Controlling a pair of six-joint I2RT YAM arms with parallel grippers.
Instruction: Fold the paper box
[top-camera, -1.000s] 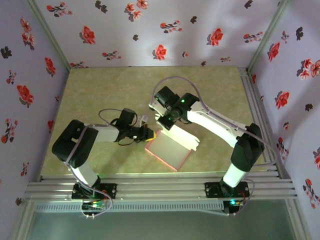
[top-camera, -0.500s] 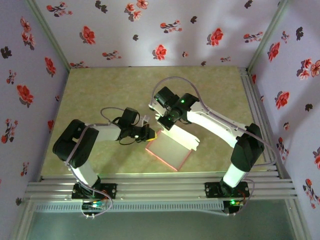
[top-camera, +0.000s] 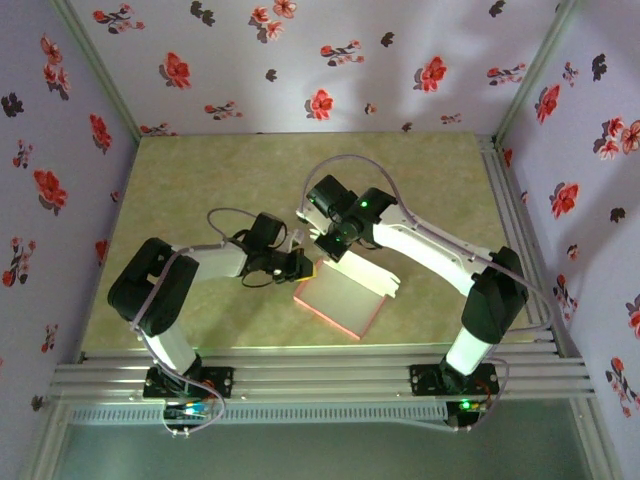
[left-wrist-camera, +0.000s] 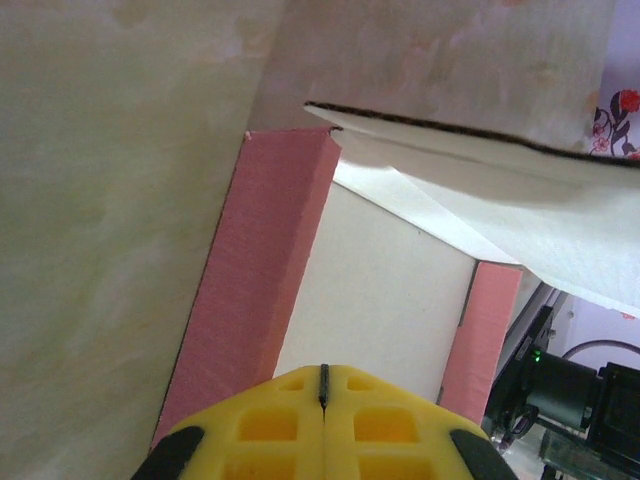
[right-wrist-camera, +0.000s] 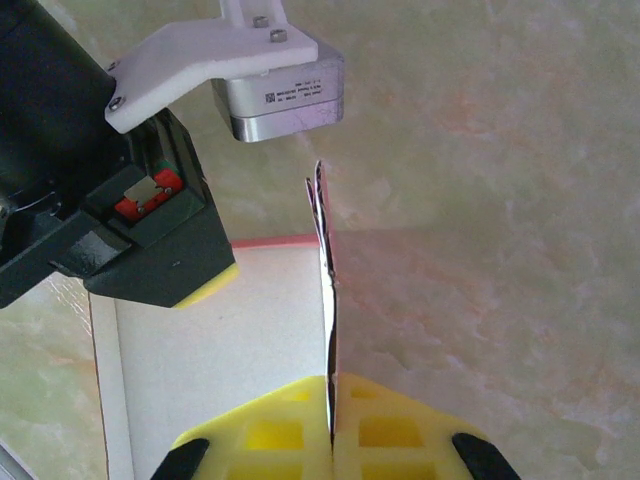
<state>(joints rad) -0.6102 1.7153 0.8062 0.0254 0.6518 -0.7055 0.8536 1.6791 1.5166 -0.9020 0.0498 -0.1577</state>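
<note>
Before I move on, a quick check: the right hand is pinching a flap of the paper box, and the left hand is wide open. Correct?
Not quite. The left hand is shut, not wide open: the left wrist view shows its yellow fingers pressed together with nothing between them. The rest holds: the right hand is pinching a flap of the paper box.

you have wide bare room on the pale green marbled table top (top-camera: 200, 180) at the far side and far left. the middle is crowded: the left gripper (top-camera: 300, 266) and right gripper (top-camera: 336, 243) sit just beside each other at the far left corner of the thin whitish-grey and pink cardboard paper box (top-camera: 345, 300). its raised flap (right-wrist-camera: 323, 250), pinched by the right gripper, stands upright close to the left one. flowered walls (top-camera: 60, 150) close three sides, aluminium rails (top-camera: 320, 375) the near edge.
</note>
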